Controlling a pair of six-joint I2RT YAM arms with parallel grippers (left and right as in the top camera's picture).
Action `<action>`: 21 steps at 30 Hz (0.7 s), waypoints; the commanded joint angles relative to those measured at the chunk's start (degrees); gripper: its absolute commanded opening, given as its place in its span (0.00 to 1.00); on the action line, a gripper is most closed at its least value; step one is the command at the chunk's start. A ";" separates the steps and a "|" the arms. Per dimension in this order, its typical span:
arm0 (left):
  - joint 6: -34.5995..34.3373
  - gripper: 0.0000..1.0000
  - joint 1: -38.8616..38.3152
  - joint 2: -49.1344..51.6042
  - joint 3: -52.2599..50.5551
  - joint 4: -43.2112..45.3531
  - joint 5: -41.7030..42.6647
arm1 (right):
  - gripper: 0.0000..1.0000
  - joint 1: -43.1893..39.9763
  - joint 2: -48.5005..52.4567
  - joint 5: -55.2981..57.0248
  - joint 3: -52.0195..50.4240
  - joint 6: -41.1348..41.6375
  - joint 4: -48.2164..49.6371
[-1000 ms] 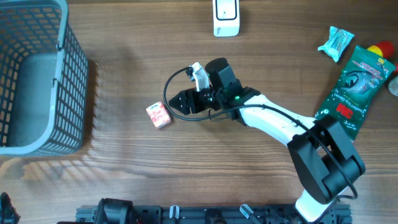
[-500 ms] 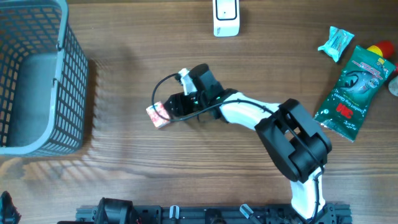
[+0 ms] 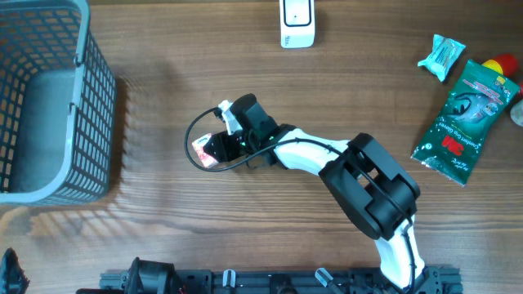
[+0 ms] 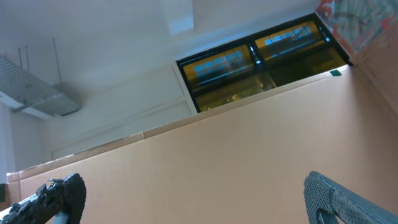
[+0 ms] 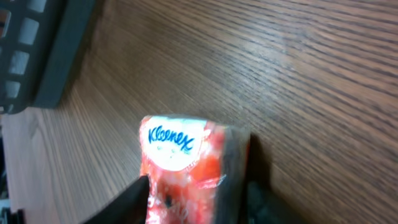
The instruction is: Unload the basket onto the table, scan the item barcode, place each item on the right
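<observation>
The item is a small red and white Kleenex tissue pack (image 3: 199,148) (image 5: 180,149) lying on the wooden table left of centre. My right gripper (image 3: 212,147) (image 5: 196,199) reaches it from the right, with one finger at each long side of the pack, closing on it. The pack still rests on the wood. A white scanner-like device (image 3: 297,23) stands at the table's far edge. My left gripper (image 4: 196,199) shows only at the bottom left edge of the overhead view; in its wrist view the fingers stand wide open with nothing between them, facing a tan wall and ceiling.
A grey mesh basket (image 3: 102,122) fills the far left. At the right edge lie a green packet (image 3: 464,118), a small teal packet (image 3: 441,55) and a red and yellow object (image 3: 507,65).
My right arm has slid left across the table until its jaws took in the tissue pack, and the jaws are narrowing onto it. The left gripper has stayed open.
</observation>
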 commanded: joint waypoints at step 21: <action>0.70 1.00 0.42 -0.11 -0.42 -0.07 0.74 | 0.04 -11.02 5.79 -66.29 1.90 19.69 17.14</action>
